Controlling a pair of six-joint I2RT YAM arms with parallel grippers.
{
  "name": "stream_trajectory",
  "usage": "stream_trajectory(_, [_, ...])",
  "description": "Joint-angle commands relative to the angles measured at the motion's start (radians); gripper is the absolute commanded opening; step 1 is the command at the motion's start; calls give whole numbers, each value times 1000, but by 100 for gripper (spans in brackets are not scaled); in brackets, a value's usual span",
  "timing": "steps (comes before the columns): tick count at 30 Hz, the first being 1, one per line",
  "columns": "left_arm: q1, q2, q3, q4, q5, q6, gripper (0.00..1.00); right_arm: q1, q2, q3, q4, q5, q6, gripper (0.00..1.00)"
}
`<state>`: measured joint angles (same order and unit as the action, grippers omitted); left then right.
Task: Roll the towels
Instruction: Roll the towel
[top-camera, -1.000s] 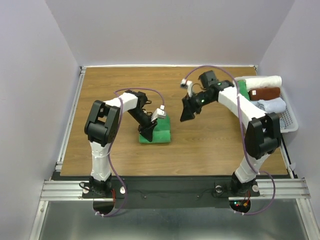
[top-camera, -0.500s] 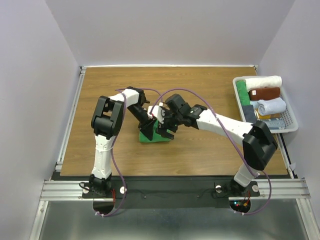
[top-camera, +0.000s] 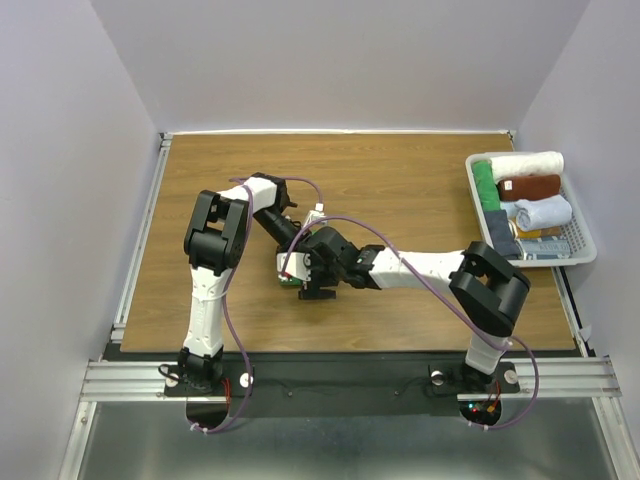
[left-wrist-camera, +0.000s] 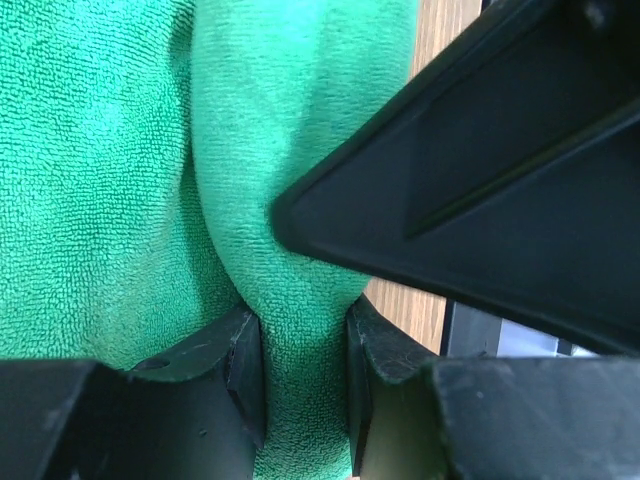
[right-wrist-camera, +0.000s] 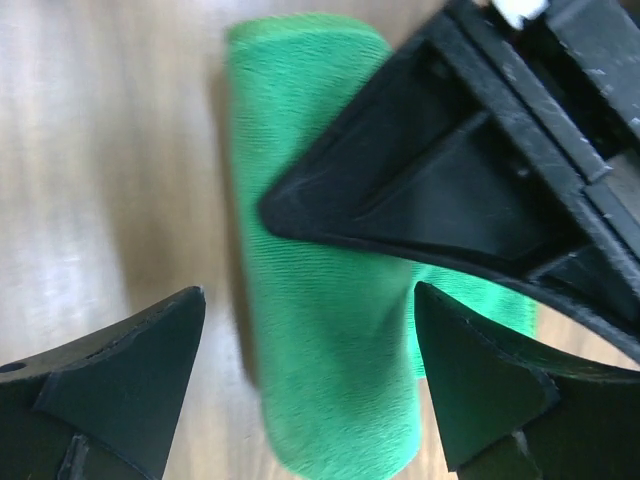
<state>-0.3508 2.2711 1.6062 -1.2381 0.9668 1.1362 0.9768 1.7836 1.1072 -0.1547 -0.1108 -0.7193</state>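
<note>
Between the right gripper's (right-wrist-camera: 305, 300) fingers lies the green towel (right-wrist-camera: 320, 390), partly rolled. That arm swung in from well away within the last second, its jaws spread wide and holding nothing. The left gripper (left-wrist-camera: 303, 335) is half-closed, pinching a towel fold. The roll's long axis runs crosswise to the right jaws' closing line. Judgement: a two-handed rolling step is being set up.

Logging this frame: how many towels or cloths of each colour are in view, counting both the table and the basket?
Green: 2, a green towel on the table and a green cloth in the basket
Cream-white: 1, cream-white roll
Brown: 1, brown roll
Pale blue: 1, pale blue roll
Dark grey: 1, dark grey cloth
Orange: 1, orange cloth
Blue-grey: 1, blue-grey cloth
Total: at least 8
</note>
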Motion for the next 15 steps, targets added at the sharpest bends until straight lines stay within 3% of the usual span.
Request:
stream_trajectory(1, [-5, 88, -43, 123, -231, 62, 21, -3, 23, -24, 144, 59, -26, 89])
stream_trajectory(4, [-4, 90, -28, 123, -232, 59, 21, -1, 39, -46, 144, 25, -42, 79])
stream_trajectory(9, [7, 64, -20, 124, -206, 59, 23, -3, 43, -82, 130, -78, -3, 34])
stream_trajectory(11, [21, 39, -32, 144, -176, 50, 30, -4, 39, -76, 86, -139, 15, 26])
stream_trajectory(15, [42, -62, -57, 169, -120, 37, 52, -18, 20, -67, -29, -234, 38, 4])
